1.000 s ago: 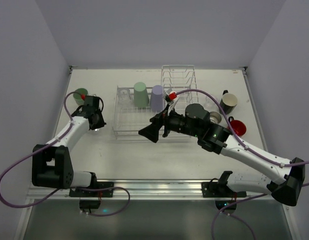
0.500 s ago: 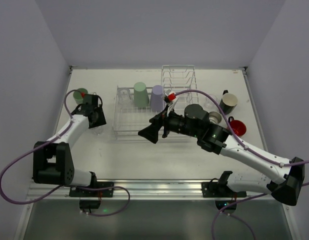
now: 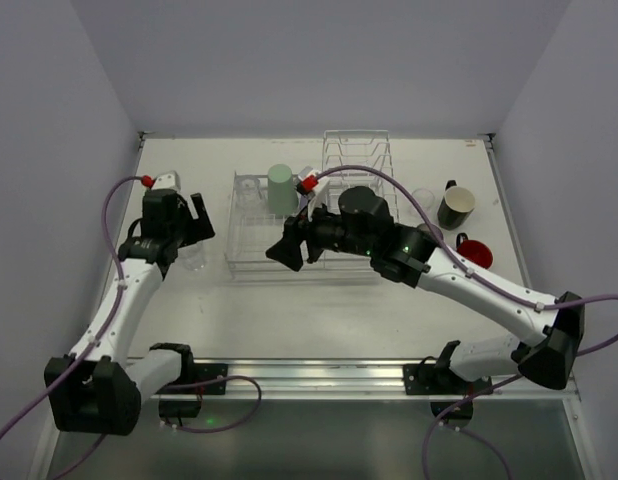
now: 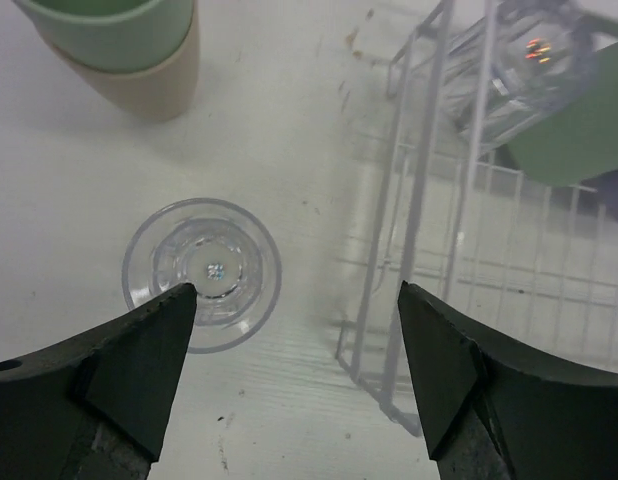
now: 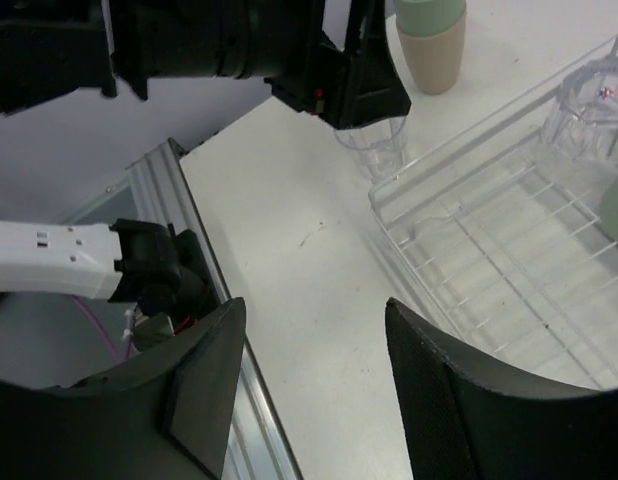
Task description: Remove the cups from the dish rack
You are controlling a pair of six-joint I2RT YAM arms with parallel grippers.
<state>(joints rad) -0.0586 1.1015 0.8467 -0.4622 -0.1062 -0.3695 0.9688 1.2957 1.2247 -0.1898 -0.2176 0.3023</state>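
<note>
A clear glass (image 4: 202,272) stands upright on the table, just left of the white dish rack (image 3: 251,262). My left gripper (image 4: 297,300) hangs open above it, gripping nothing; its left fingertip lies over the glass's rim. In the rack sit a pale green cup (image 3: 280,188) and another clear glass (image 3: 249,190). My right gripper (image 3: 282,252) is open and empty above the rack's low basket. The top view shows the left gripper (image 3: 197,228) over the released glass (image 3: 194,259). A lavender cup shows only in part, beside the green one.
A green cup nested in a beige one (image 4: 119,40) stands on the table behind the glass. To the right of the rack are a black mug (image 3: 455,207), a red mug (image 3: 475,251) and a clear glass (image 3: 424,200). The tall dividers (image 3: 357,160) rise at the back.
My left gripper has opened, let go of the clear glass on the table and lifted off it. My right arm has swung further over the rack, its jaws somewhat narrower.
</note>
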